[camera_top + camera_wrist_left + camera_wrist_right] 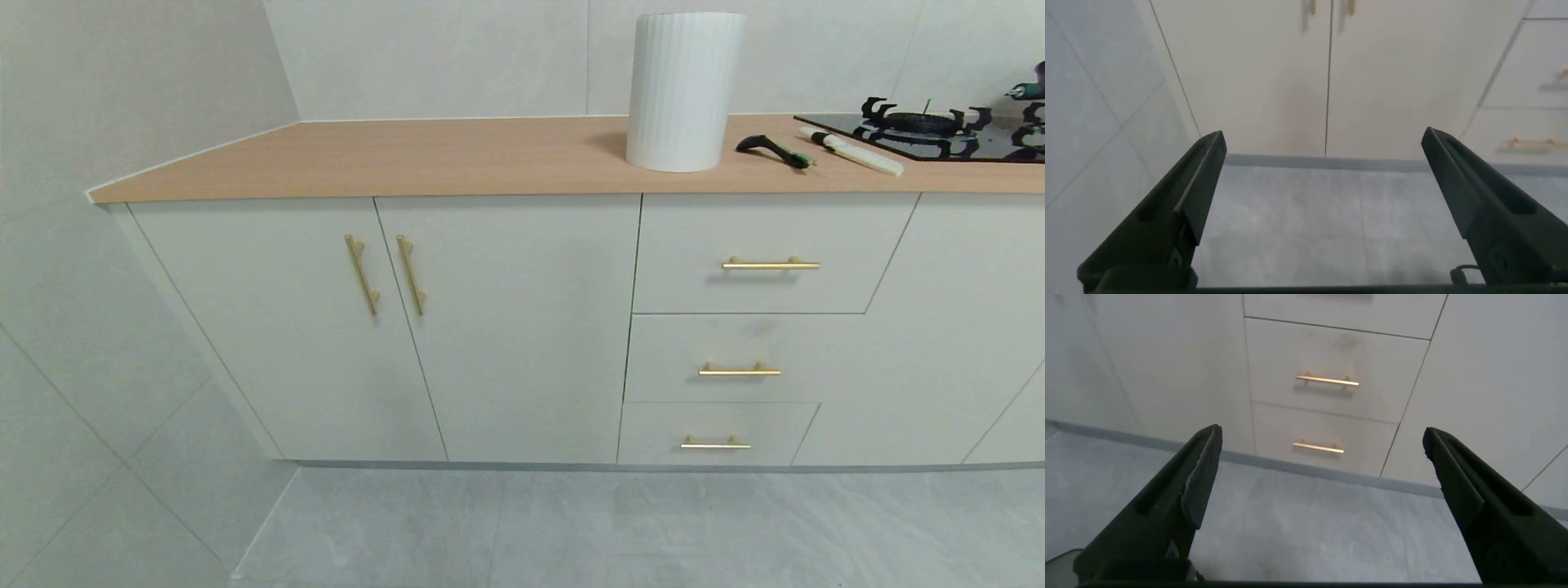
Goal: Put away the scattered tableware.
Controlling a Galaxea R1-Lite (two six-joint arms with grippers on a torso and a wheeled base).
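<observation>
On the tabletop point(408, 159), a white ribbed cylinder point(684, 90) stands beside a black-handled utensil point(773, 150); left tool point(1323, 139) and right tool point(1323, 433) gape wide, empty, facing the cabinets point(506, 327).

Countertop point(408, 159): wood-grain, matt. Cabinet fronts point(506, 327): smooth, matt, pale. Handles point(771, 264): brass-coloured metal, satin sheen. Ribbed cylinder point(682, 90), upper centre: white, matt. Hob point(922, 145), upper right: glossy black. Peeler point(767, 148): black, plastic-looking.
</observation>
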